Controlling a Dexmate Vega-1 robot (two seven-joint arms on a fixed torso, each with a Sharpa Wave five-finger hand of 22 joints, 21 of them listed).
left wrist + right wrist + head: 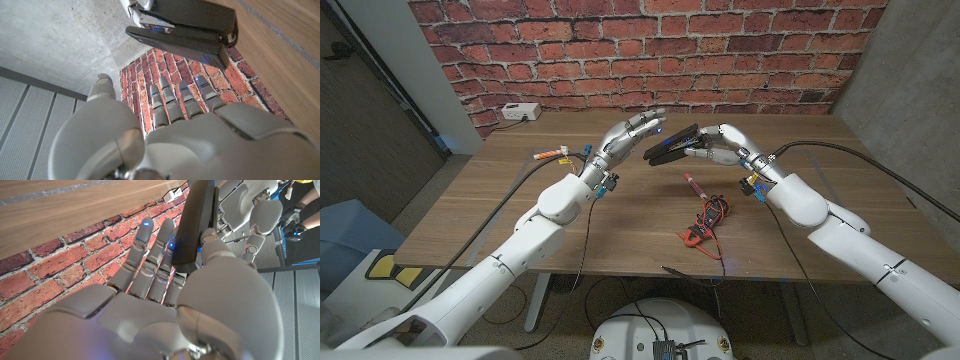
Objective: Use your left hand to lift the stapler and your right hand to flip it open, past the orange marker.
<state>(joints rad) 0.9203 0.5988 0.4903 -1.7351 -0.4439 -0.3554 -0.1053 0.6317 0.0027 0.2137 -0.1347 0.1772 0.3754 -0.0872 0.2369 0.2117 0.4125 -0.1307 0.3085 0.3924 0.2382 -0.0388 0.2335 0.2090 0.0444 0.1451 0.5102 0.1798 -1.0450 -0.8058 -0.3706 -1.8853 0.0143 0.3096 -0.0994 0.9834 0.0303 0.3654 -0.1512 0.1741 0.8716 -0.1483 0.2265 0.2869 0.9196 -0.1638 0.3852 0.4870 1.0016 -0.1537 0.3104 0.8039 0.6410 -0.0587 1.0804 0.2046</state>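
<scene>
The right hand (725,146) grips the black stapler (670,145), raised above the table (620,235). The left hand (632,133) hovers just beside it, fingers apart, holding nothing.

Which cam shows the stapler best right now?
Left wrist view: the stapler shows side-on, both halves parted. Head view shows it small between the left hand and right hand. Right wrist view shows just one dark end, partly behind fingers.
</scene>
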